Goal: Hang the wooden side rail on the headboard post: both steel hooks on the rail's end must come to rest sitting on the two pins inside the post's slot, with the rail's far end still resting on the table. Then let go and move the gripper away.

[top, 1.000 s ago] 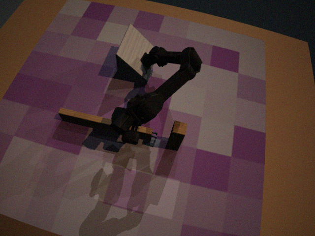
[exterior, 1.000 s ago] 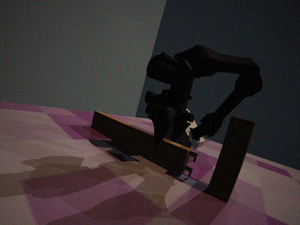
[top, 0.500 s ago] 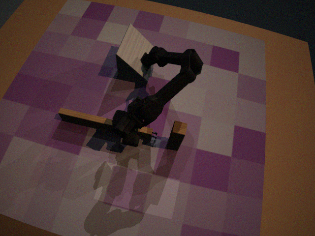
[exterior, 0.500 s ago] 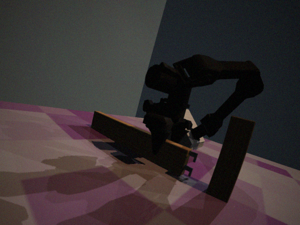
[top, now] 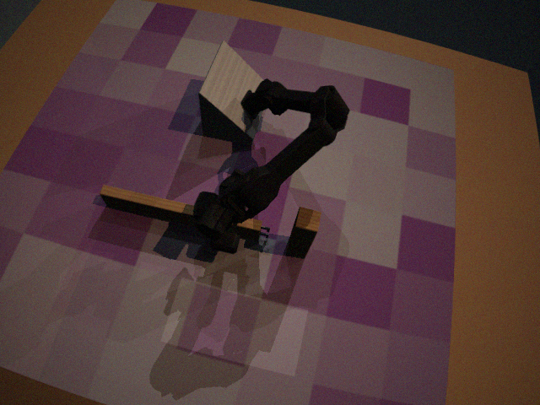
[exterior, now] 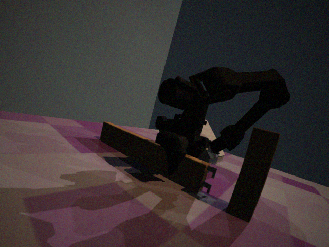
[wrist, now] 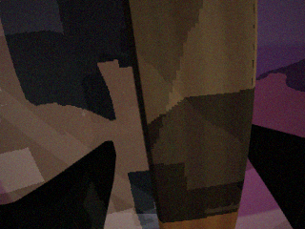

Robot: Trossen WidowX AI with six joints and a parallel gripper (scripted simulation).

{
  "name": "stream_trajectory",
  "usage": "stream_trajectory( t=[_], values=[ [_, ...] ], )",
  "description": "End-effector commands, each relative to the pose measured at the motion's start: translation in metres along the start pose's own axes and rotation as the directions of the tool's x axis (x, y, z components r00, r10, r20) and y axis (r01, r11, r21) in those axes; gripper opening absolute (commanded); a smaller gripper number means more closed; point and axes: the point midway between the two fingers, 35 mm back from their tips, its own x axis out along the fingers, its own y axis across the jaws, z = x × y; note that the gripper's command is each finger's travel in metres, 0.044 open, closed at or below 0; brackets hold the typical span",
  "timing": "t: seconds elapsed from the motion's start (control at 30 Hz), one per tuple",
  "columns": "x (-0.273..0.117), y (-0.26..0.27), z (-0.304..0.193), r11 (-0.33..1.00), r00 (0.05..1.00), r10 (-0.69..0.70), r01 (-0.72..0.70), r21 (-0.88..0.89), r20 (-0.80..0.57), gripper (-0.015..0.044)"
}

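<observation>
Standing beside the arm [top: 294,154] [exterior: 252,81]: 1 slanted block [top: 229,80] [exterior: 208,130], apart from the rail [top: 143,201] [exterior: 132,148] [wrist: 214,72].

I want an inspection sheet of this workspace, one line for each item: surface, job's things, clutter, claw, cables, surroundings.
Surface: table with patchwork of purple and pale squares, orange-brown border.
Job's things: side rail on edge, two steel hooks facing the headboard post, not touching it.
Clutter: pale wedge-shaped block behind the rail.
Claw: open, straddling the rail.
Cables: nothing seen.
Surroundings: dim grey and blue-black walls.
</observation>
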Motion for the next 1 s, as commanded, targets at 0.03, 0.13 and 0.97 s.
stream_trajectory(
  t=[0.03, 0.13, 0.97],
  values=[
    [0.0011, -0.0003, 0.0002, 1.0, 1.0, 0.001, -0.001, 0.007, -0.004, 0.023],
    [0.0011, -0.0003, 0.0002, 1.0, 1.0, 0.001, -0.001, 0.007, -0.004, 0.0151],
    [0.0007, 0.0035, 0.0002, 1.0, 1.0, 0.001, -0.001, 0.006, -0.004, 0.0]
  ],
)
